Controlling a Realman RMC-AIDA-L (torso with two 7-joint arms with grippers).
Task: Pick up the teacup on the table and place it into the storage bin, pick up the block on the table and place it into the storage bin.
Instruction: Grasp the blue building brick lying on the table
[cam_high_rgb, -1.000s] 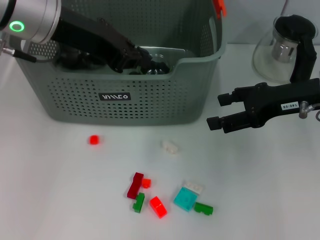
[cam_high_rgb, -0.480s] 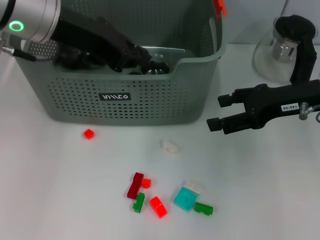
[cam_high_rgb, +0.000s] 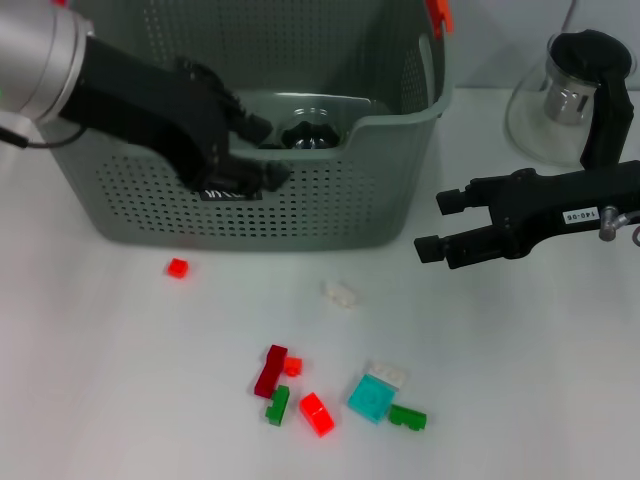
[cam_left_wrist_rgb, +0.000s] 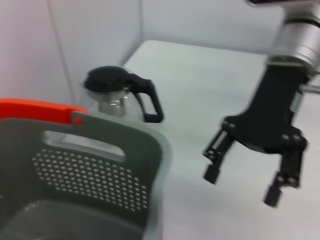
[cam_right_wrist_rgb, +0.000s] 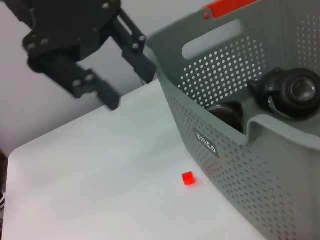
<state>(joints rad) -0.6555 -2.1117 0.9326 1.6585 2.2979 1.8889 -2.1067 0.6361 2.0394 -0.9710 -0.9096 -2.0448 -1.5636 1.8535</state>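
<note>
Near edge of table (cam_high_rgb: 100, 400), 6 o'clock: loose cluster of small blocks. Red block (cam_high_rgb: 316, 414), green block (cam_high_rgb: 277, 405), dark red long block (cam_high_rgb: 270, 370), tiny red piece (cam_high_rgb: 292, 366), cyan flat block (cam_high_rgb: 371, 397) with a white piece (cam_high_rgb: 387, 376) touching its far side, another green block (cam_high_rgb: 407, 417) just beside at 5 o'clock. All lying flat, none gripped.

Further in, centre: lone white block (cam_high_rgb: 340, 294). At 9 o'clock of it, well apart, small red cube (cam_high_rgb: 177, 267), just in front of the storage bin's front wall; also seen in right wrist view (cam_right_wrist_rgb: 188, 178).

3 o'clock: right gripper (cam_high_rgb: 437, 222), arm coming in from the right edge, fingers pointing toward the bin, jaws spread wide, nothing between them, above bare table beside the bin's right wall. Left wrist view shows it too (cam_left_wrist_rgb: 243, 184), jaws apart, empty.

Beyond the blocks, 11–12 o'clock: storage bin (cam_high_rgb: 330, 190), grey perforated, orange handle clip (cam_high_rgb: 438, 14) at far right corner. Left gripper (cam_high_rgb: 254, 160) over the bin's front wall, covering the label area; jaws parted and empty per right wrist view (cam_right_wrist_rgb: 125, 77). Inside the bin: dark teacup (cam_high_rgb: 309, 135) near front-right dip in the rim, plus another dark round item (cam_right_wrist_rgb: 225, 114) next to it, hard to make out.

Farthest, 1–2 o'clock: glass teapot (cam_high_rgb: 570, 95) with black lid and handle, on the table right of the bin, apart from it.
</note>
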